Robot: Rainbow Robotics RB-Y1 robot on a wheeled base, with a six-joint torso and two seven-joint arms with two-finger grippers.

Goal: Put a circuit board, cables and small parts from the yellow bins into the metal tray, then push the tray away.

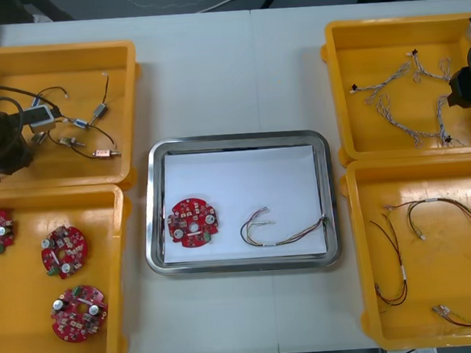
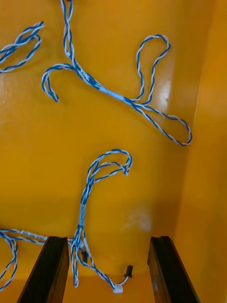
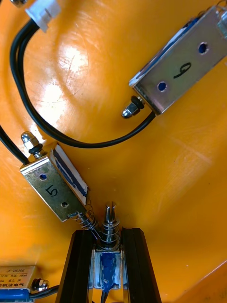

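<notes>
Two end effectors are in play. Your left end effector (image 3: 109, 236) is clenched on a small metal part (image 3: 108, 265) low in the far-left yellow bin (image 1: 49, 50). The part's spring and pin poke out past the fingertips. Expect it to be rigid, dense for its size and slick on its steel faces, so the flat-sided grip on the body looks like the right hold. Watch the neighbour marked 5 (image 3: 54, 187): its spring lies right against yours, and a black cable (image 3: 71, 135) loops just beyond it towards the part marked 9 (image 3: 182, 71). Either could snag as you lift.

Your right end effector (image 2: 108, 241) hangs released over the far-right yellow bin (image 1: 402, 21), fingers wide apart. A twisted blue and white cable (image 2: 82, 208) runs up between them. It should be light and limp, with no shape of its own. Pinch it where the strands bunch at the sleeve, not at a loose loop.

The wrist views give you the grip and the tangles. The front view gives you the goal instead: the metal tray (image 1: 237, 138) at mid-bench, white inside. It already carries a circuit board (image 1: 192, 222) and a thin cable (image 1: 284, 236) lying well apart.
</notes>
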